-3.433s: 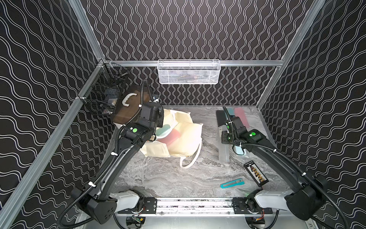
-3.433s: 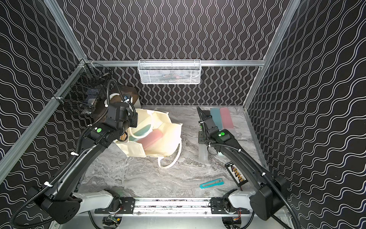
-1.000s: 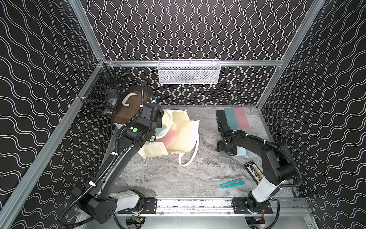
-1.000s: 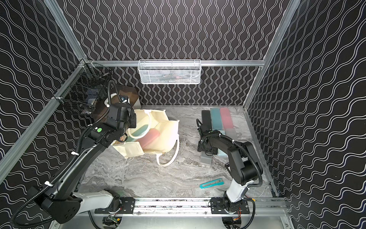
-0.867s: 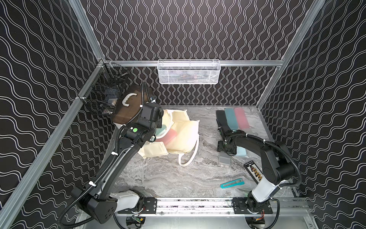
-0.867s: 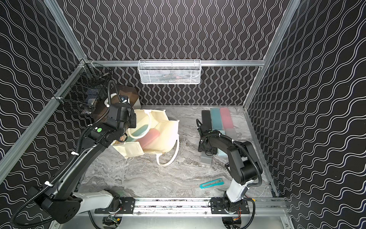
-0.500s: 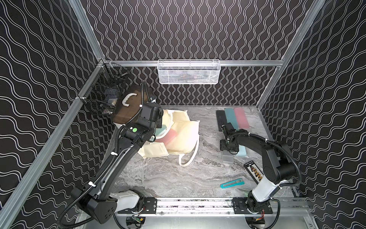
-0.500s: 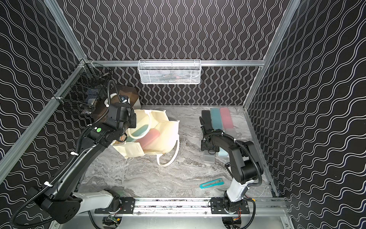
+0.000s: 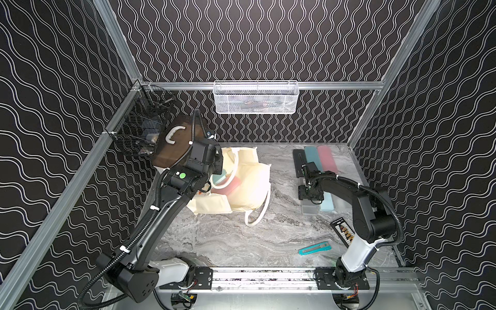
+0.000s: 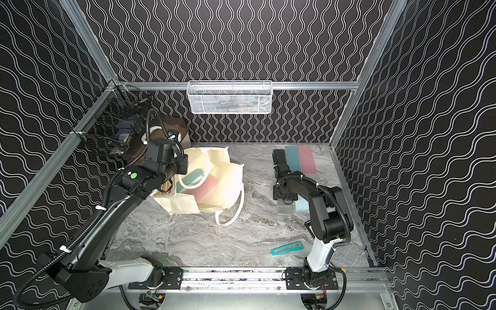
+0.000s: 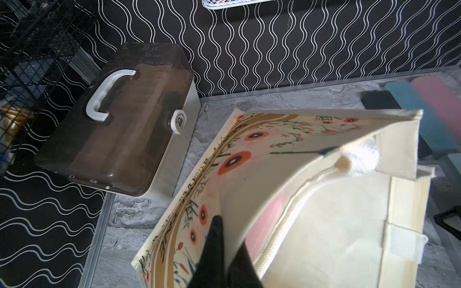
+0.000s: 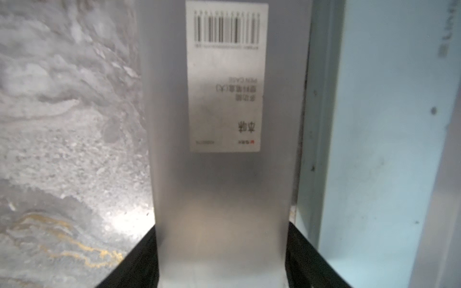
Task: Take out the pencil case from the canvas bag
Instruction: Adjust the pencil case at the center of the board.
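Pinching the bag [image 9: 252,182] wall with the left end effector [image 11: 224,237], shut on canvas. Straddling the frosted case [image 12: 224,187] with the right end effector [image 12: 222,229], on the bench [image 9: 228,241], outside the bag. Looks light, stiff, slick; best taken across the narrow width. Cannot tell whether clamped or merely flanking. Contents hidden behind frosting; teal case [image 10: 192,178] half buried in the bag.

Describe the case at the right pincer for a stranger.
On the right side of the marble table, in front of the black case, lies the frosted case at the right pincer. Unlike its pale blue neighbour, it is see-through and bears a barcode label.
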Controlling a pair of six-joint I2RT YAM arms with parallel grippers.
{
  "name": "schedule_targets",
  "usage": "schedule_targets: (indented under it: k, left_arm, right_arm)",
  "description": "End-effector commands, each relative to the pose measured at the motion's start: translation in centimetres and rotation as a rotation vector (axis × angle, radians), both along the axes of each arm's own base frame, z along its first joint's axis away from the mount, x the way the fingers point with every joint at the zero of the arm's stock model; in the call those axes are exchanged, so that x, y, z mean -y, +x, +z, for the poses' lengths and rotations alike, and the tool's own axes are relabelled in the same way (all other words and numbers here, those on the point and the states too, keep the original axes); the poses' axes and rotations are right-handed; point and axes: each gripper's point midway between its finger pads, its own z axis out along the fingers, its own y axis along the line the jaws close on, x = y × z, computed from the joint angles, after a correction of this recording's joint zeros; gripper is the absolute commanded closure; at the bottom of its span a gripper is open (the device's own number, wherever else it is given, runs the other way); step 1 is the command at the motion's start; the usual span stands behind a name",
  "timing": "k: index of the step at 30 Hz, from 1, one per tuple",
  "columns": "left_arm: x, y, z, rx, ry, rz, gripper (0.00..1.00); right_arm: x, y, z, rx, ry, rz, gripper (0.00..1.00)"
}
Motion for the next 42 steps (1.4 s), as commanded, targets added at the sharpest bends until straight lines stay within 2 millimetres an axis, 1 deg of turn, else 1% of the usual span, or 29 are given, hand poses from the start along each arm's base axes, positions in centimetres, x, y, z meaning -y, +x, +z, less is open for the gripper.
schedule_targets:
  k: [1,5,7,11,12,14,16,20,21,23,26,28,31,34,36,38,40,42]
  left_arm:
    - [0.3,0.3,1.3,0.048,-0.018,-0.018,1.00]
    - [0.4,0.2,1.4,0.050,-0.027,-0.021,1.00]
    - [0.5,0.2,1.4,0.048,-0.029,-0.025,1.00]
    - [0.7,0.3,1.4,0.049,-0.046,-0.031,1.00]
    - [0.8,0.3,1.4,0.048,-0.053,-0.034,1.00]
    - [1.2,0.4,1.4,0.048,-0.066,-0.043,1.00]
    - [1.9,0.6,1.6,0.052,-0.094,-0.071,1.00]
    - [4.5,1.1,2.3,0.081,-0.170,-0.193,1.00]
    - [5.2,1.4,2.6,0.088,-0.188,-0.223,1.00]
    - [6.2,2.0,2.8,0.089,-0.203,-0.267,1.00]
    - [7.8,2.6,3.0,0.102,-0.229,-0.334,1.00]
    - [8.5,2.8,3.0,0.114,-0.239,-0.372,1.00]
    - [9.3,3.2,2.8,0.114,-0.243,-0.408,1.00]
    - [9.6,3.5,2.5,0.106,-0.252,-0.409,1.00]
    - [9.7,3.6,2.6,0.110,-0.258,-0.414,1.00]
    - [9.7,3.5,2.6,0.114,-0.264,-0.412,1.00]
    - [9.7,3.4,2.6,0.114,-0.268,-0.411,1.00]
    - [9.6,3.3,2.7,0.115,-0.270,-0.410,1.00]
  right_arm:
    - [0.4,0.6,0.4,0.016,-0.033,0.005,0.32]
    - [0.4,0.7,0.7,0.021,-0.033,0.001,0.22]
    - [0.4,0.8,1.1,0.031,-0.031,-0.001,0.19]
    - [0.7,1.1,2.4,0.061,-0.040,-0.017,0.17]
    - [0.8,1.1,3.0,0.073,-0.042,-0.021,0.17]
    - [0.7,1.1,4.7,0.117,-0.035,-0.031,0.17]
    - [0.4,1.0,7.0,0.189,0.006,-0.045,0.17]
    - [-0.9,0.9,11.9,0.343,0.147,-0.071,0.18]
    - [-1.1,0.2,12.2,0.356,0.180,-0.084,0.20]
    - [-1.8,-0.2,14.1,0.402,0.254,-0.083,0.24]
    - [-3.1,-0.9,17.6,0.508,0.386,-0.072,0.32]
    - [-4.3,-1.7,20.2,0.582,0.480,-0.047,0.37]
    - [-6.5,-3.4,23.3,0.637,0.592,0.024,0.38]
    - [-9.5,-5.6,25.1,0.645,0.673,0.133,0.39]
    - [-12.2,-7.4,25.4,0.626,0.699,0.236,0.39]
    - [-14.5,-9.0,25.1,0.616,0.695,0.319,0.40]
    - [-17.0,-10.3,23.8,0.573,0.681,0.395,0.42]
    - [-18.7,-11.1,22.2,0.533,0.641,0.439,0.45]
